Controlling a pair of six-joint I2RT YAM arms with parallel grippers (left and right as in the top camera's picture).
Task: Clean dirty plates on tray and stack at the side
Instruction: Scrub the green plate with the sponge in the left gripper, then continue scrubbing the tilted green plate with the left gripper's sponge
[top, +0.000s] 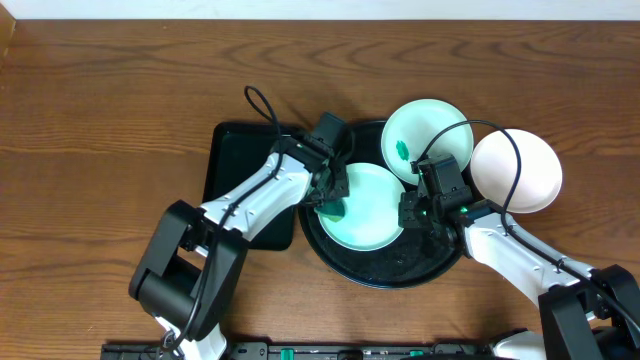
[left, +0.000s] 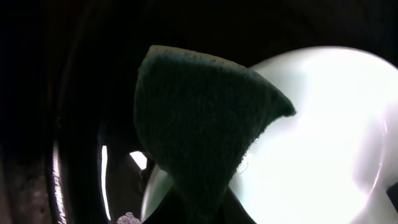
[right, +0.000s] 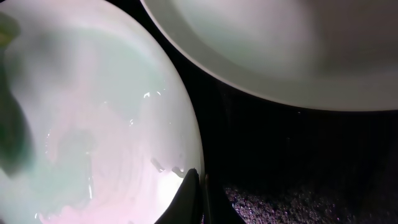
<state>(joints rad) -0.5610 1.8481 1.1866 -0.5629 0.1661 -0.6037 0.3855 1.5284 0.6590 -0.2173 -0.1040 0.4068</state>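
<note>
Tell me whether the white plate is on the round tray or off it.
Off: the white plate rests on the wooden table, right of the tray rim.

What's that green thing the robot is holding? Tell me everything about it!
It is a dark green scrub pad, rough and fuzzy, with a paler strip along its top edge. It looks bent into a wedge, pinched at its narrow end by the left gripper. It sits at the left edge of the mint-green plate on the round black tray, seemingly pressed on it.
</note>
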